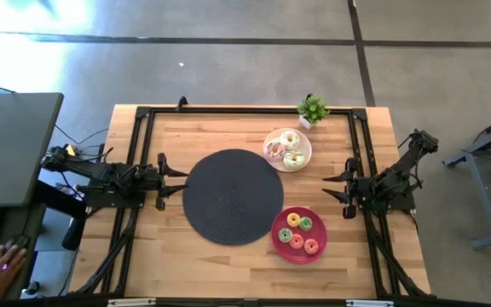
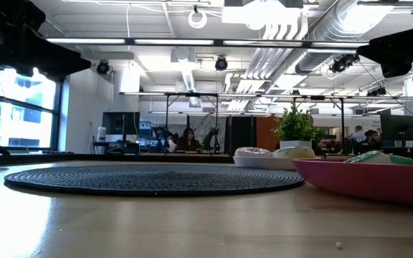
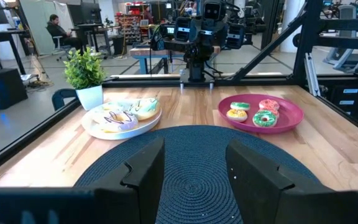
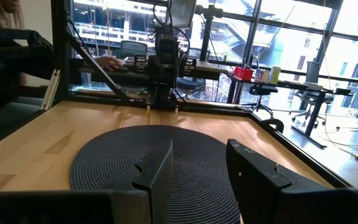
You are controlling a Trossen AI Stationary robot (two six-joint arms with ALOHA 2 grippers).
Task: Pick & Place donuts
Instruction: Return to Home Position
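Three larger donuts [image 1: 286,147], pink-sprinkled, white and pale green, lie on a round white plate [image 1: 304,159] near the table's far right. Several tiny donuts [image 1: 300,234], green, yellow and pink-red, lie on a red plate [image 1: 280,243] at the near right; the left wrist view shows them as well [image 3: 253,113]. My left gripper [image 1: 162,180] waits open at the table's left edge, beside the black round mat [image 1: 233,196]. My right gripper [image 1: 345,189] waits open at the right edge, between the two plates. Neither touches anything.
A small potted plant [image 1: 313,109] stands at the far edge next to the white plate. A black metal frame [image 1: 245,110] runs around the table top. A person's hand [image 1: 2,260] rests on a desk left of the table. Bare wood [image 1: 177,260] lies near the front left.
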